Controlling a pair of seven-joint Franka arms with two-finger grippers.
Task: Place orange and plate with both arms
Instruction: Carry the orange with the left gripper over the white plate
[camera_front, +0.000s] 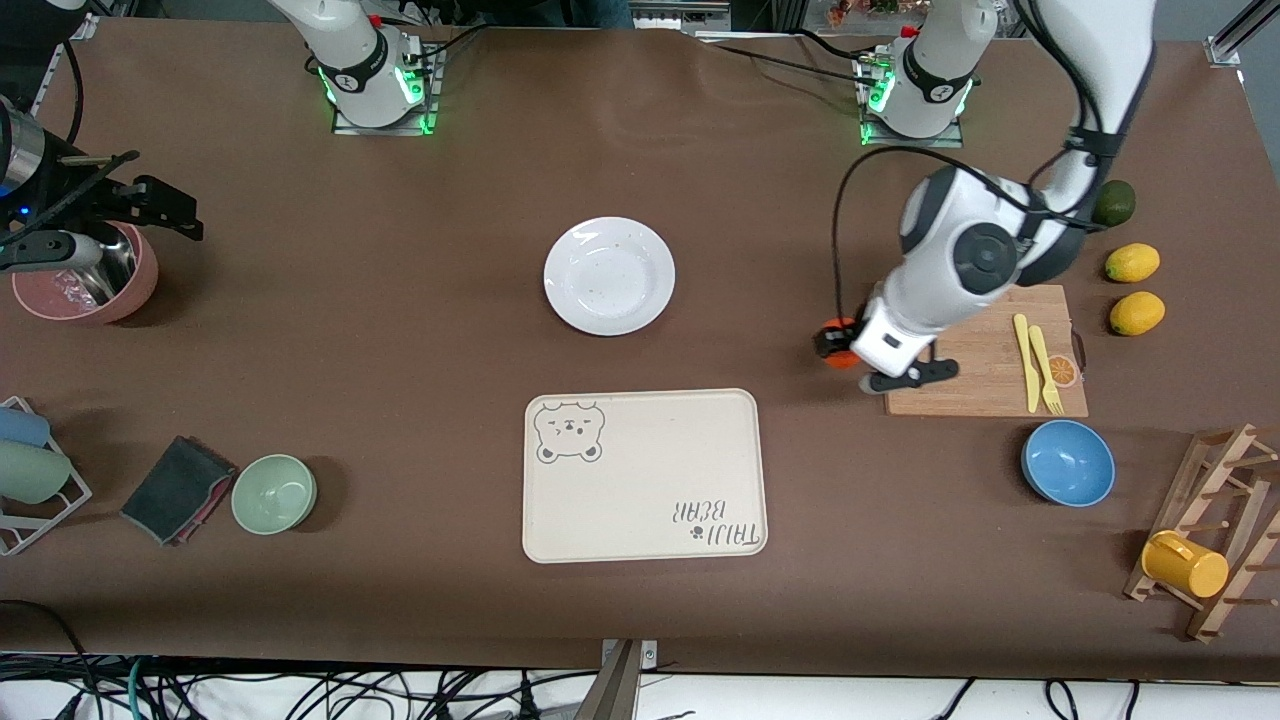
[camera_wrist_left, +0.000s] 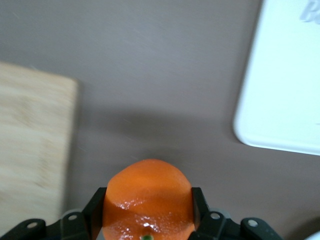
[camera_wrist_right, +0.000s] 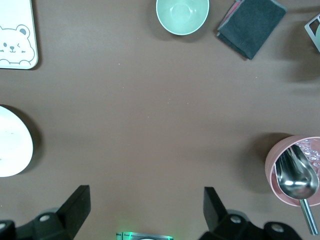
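A brown mat covers the whole table (camera_front: 400, 330), with loose cables hanging under its near edge. The left gripper (camera_front: 838, 345) has its fingers clamped on the orange (camera_wrist_left: 148, 200), just beside the corner of the wooden cutting board (camera_front: 985, 350) that carries yellow cutlery (camera_front: 1037, 362). From the front, the arm's wrist covers most of the fruit, so only a sliver of peel shows, but it is held clear of the mat. The plate (camera_front: 609, 275) lies well apart from that gripper, toward the right arm's end, with the cream bear tray (camera_front: 642, 475) near it, closer to the front camera. The right gripper (camera_wrist_right: 145, 207) waits with fingers spread wide, over bare mat beside the pink bowl (camera_front: 85, 285) with a metal scoop (camera_wrist_right: 295, 175); its arm is cut off at the frame edge.
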